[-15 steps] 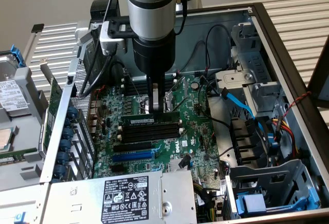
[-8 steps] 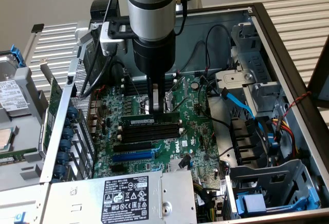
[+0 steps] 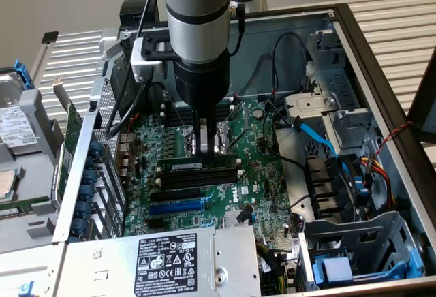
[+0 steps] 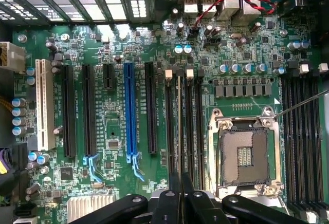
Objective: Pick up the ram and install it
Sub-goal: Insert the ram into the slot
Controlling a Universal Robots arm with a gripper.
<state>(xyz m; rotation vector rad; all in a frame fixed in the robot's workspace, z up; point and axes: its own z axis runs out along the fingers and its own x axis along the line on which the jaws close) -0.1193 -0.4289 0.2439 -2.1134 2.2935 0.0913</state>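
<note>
The gripper (image 3: 208, 148) pointed straight down into the open case (image 3: 381, 92), with the grey arm (image 3: 197, 31) standing nearly upright above it and a black cable running along the wrist. Its fingers were pressed together, and their tips met the top edge of the ram (image 3: 194, 165). I could not tell whether they pinched that edge or only bore on it.

The ram stood on edge directly under the gripper, level, in the middle of a bank of long black slots (image 3: 197, 178) on the motherboard (image 3: 252, 181). Its white label faced the empty slots beside it.

In the wrist view the gripper (image 4: 181, 188) closed over about the middle of the ram (image 4: 179, 121), which showed as a thin line running away from the fingertips between neighbouring slots. To one side of that line lay the bare CPU socket (image 4: 245, 154). To the other side, past another black slot, ran a blue slot (image 4: 128, 111).

Farther from the gripper, at the near end of the case in the exterior view, sat the power supply (image 3: 163, 259).
</note>
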